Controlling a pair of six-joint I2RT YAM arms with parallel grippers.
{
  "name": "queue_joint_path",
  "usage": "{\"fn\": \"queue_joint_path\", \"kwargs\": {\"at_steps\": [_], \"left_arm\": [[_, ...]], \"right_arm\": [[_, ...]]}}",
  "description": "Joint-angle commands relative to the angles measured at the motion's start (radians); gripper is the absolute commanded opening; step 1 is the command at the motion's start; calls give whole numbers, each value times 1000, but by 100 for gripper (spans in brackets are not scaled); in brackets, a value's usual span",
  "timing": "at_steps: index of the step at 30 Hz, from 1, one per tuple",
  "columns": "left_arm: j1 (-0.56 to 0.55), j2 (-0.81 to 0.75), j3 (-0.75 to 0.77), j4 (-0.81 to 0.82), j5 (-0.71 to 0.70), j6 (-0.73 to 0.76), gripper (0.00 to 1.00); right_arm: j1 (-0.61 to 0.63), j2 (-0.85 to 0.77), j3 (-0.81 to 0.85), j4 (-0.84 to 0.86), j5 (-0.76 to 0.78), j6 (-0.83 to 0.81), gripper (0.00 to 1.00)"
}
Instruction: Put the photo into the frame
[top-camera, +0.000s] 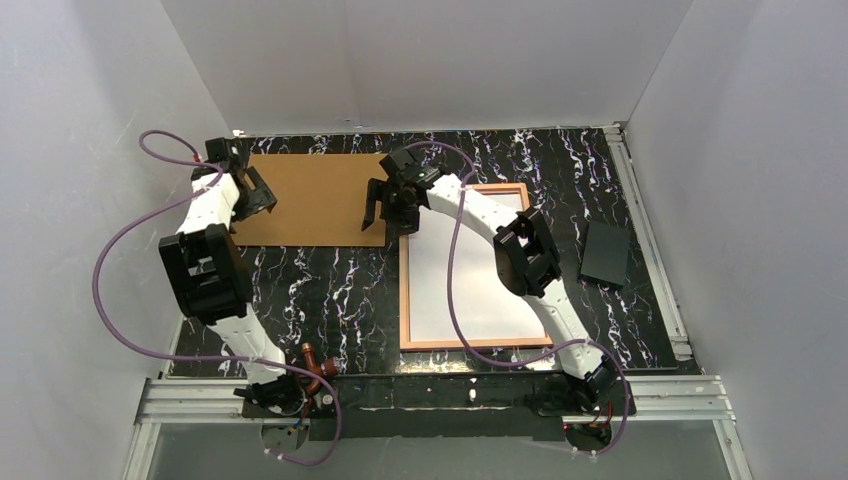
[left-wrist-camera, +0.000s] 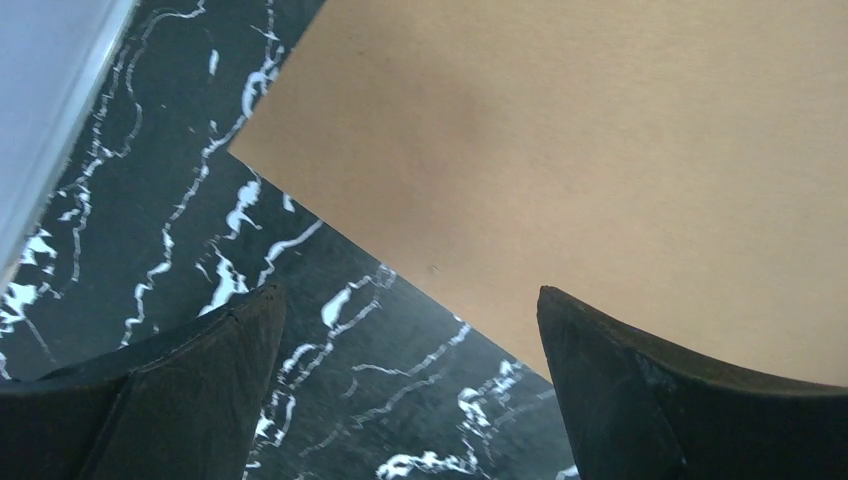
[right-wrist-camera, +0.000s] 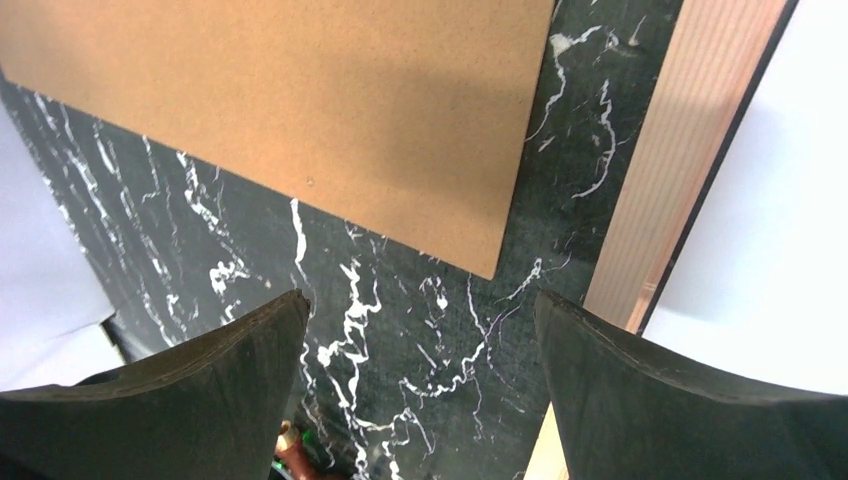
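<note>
1. White walls close in a black table (top-camera: 330, 290) veined with white. The arms reach over it from its near edge.
2. Right of centre lies the frame (top-camera: 475, 343), its copper-orange side up. A white sheet fills its opening. I take this to be the photo (top-camera: 428, 300) lying print side down, though no print shows.
3. At the far left a brown backing board (top-camera: 310, 200) lies flat, apart from the frame, with a strip of bare table between them. A small dark slab (top-camera: 605, 253) sits further right, well apart from both.
4. The left gripper (left-wrist-camera: 410, 390) hangs over the board's left edge with its fingers spread wide and nothing between them.
5. The right gripper (right-wrist-camera: 420, 390) hangs over the gap between board and frame, near the frame's far left corner. It too is spread and empty.
6. By my reading the photo is seated and the board is what remains.
7. Risks from here:
   - The board is thin and lies flush on the table, so fingers may skid across it instead of getting under an edge.
   - Sliding it over the frame's rail could push the photo askew or shove the whole frame.
   - The right gripper is close enough to that corner to knock it on the way down.
   - The right arm's purple cable (top-camera: 452, 270) crosses above the sheet and might snag it.
</note>
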Motion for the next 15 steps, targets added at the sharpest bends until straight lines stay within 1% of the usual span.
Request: {"fn": "queue_joint_path", "kwargs": {"at_steps": [1,7,11,15], "left_arm": [[5,72,32,-58,-152,117,98],[20,158,90,-63,-179,143,98],[72,198,135,-89,-156,96,98],[108,228,158,-90,-149,72,98]], "right_arm": [[13,30,70,-46,123,10,91],[13,46,61,-44,161,2,91],[14,67,70,-33,155,6,91],[13,91,75,-2,109,34,91]]}}
